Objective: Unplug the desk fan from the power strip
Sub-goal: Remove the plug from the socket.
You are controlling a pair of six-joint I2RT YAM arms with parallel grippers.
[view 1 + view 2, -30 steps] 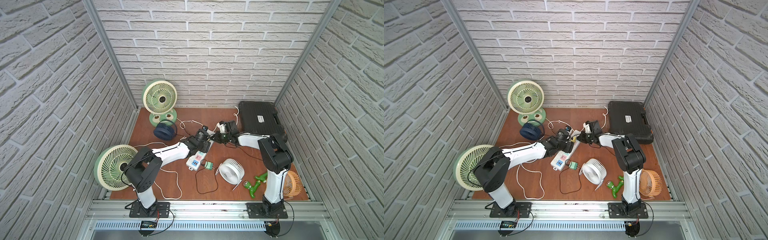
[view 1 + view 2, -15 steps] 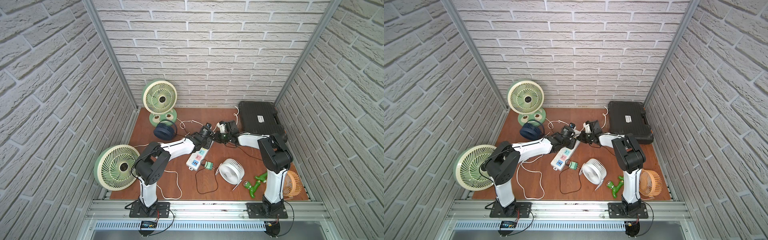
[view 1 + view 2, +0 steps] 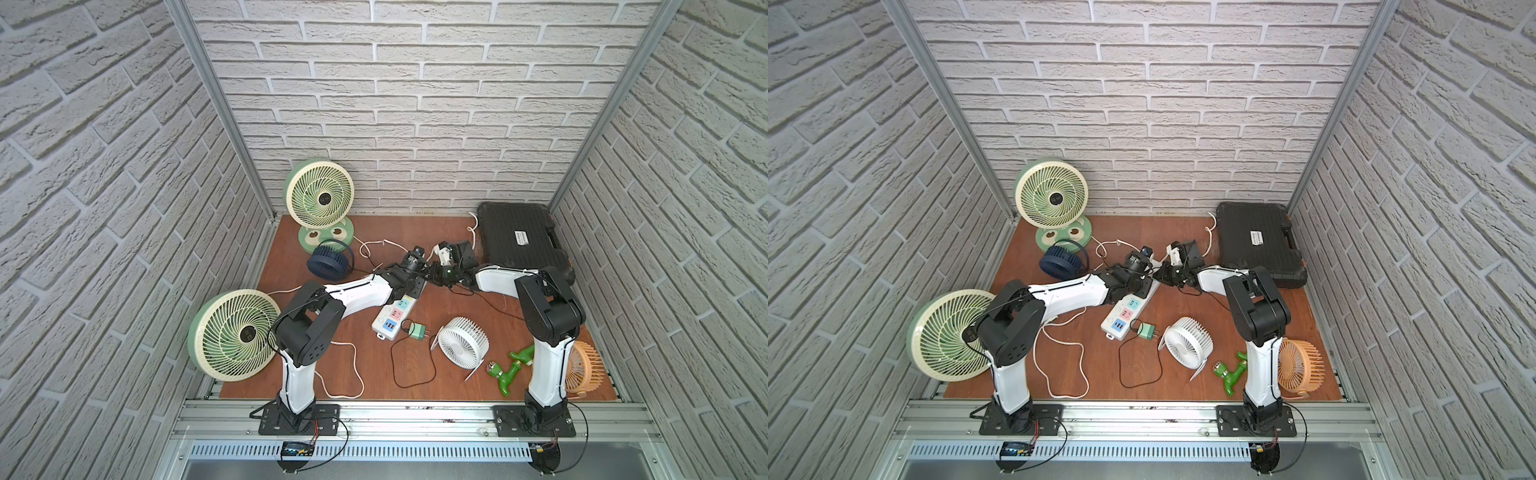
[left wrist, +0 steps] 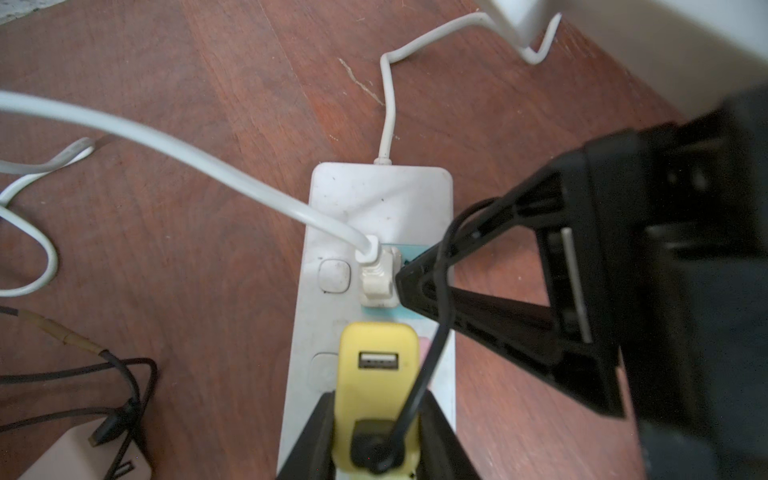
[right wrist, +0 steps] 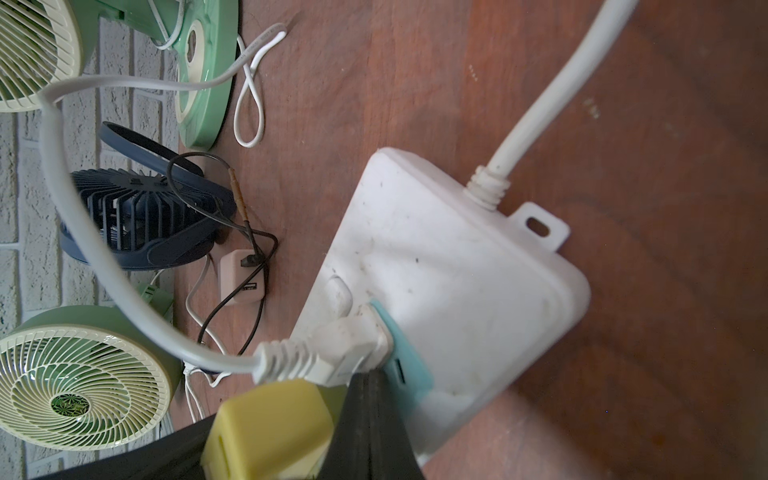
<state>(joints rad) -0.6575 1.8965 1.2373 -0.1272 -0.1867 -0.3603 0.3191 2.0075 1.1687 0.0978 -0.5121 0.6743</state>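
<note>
Left hand (image 4: 376, 432) grips the yellow adapter (image 4: 378, 357), lower centre; right hand (image 4: 409, 286), closed empty, pins the power strip (image 4: 380, 195). Next probably needs a straight outward pull.

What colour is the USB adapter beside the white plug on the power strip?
Yellow; the adapter shows best in the left wrist view.

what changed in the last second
The left gripper reached slightly farther along the power strip and closed on the yellow adapter plugged into it. The right gripper stayed shut, its tip on the strip beside the white plug. Nothing else visibly moved.
</note>
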